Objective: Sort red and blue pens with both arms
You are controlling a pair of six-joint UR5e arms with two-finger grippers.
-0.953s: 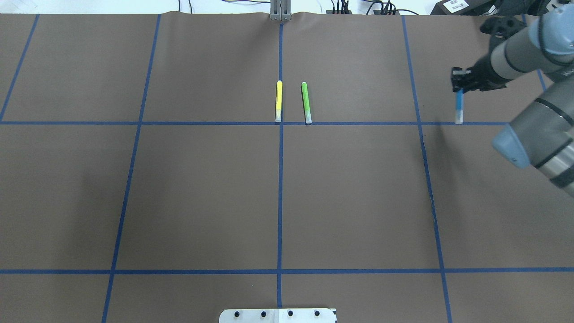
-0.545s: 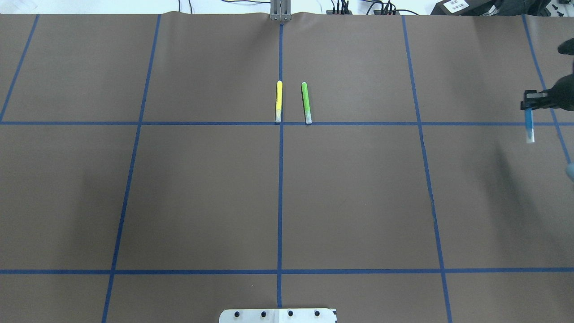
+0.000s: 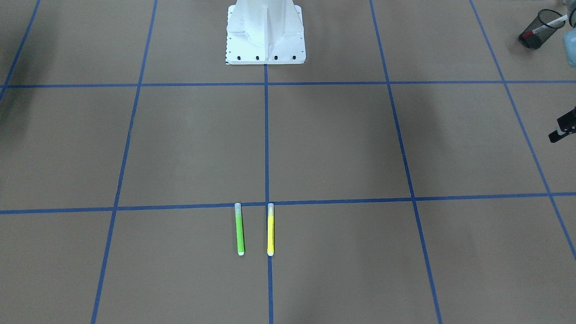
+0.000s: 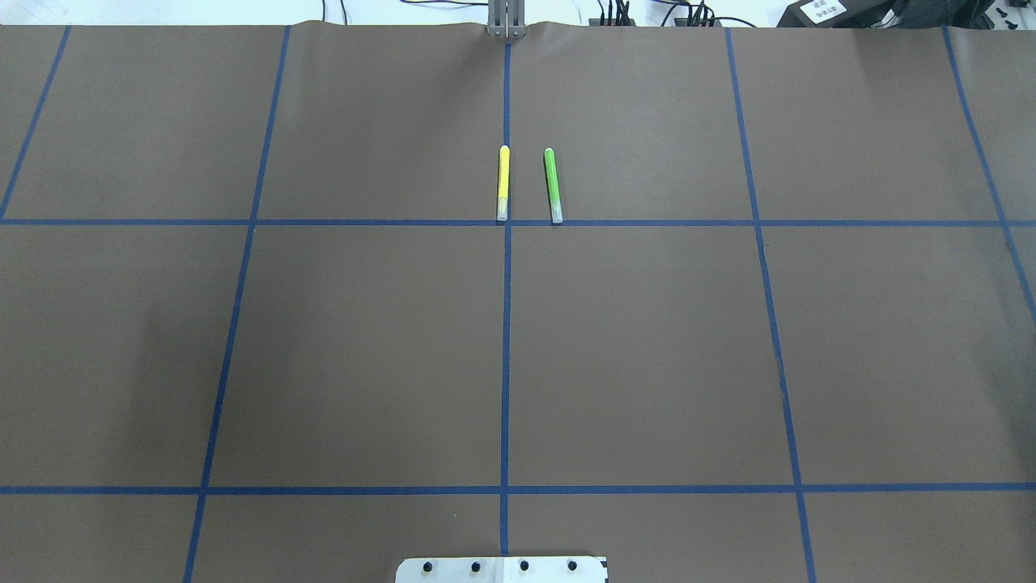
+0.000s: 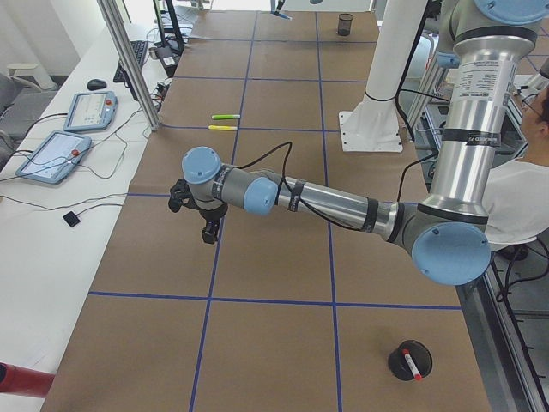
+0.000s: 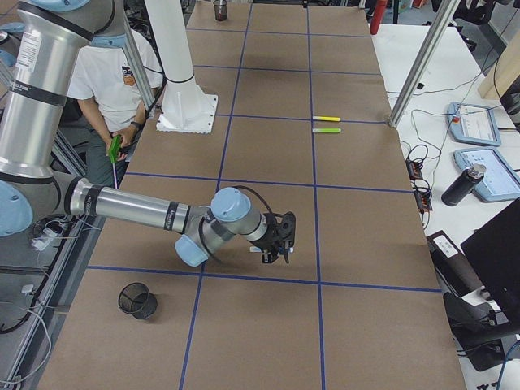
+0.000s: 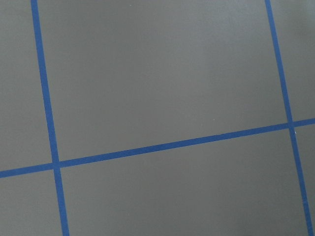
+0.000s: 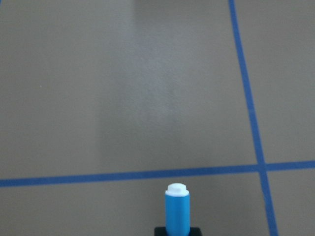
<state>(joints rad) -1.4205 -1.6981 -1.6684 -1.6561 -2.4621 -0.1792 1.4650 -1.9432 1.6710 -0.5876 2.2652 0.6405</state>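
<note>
Since the earlier frame, the right gripper (image 6: pixel 276 241) and blue pen (image 8: pixel 177 209) have left the overhead view. Well apart from both grippers, the yellow pen (image 4: pixel 503 184) and green pen (image 4: pixel 553 185) lie side by side. The right gripper clamps the blue pen. For the left gripper (image 5: pixel 202 215), the opening cannot be told; the red pen (image 5: pixel 412 360) stands in a mesh cup (image 5: pixel 396 367) well apart from it.

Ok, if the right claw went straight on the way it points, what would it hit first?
Probably bare table: the blue pen in the right claw leads, and ahead lie only brown paper and a tape line. Depth is unclear.
</note>
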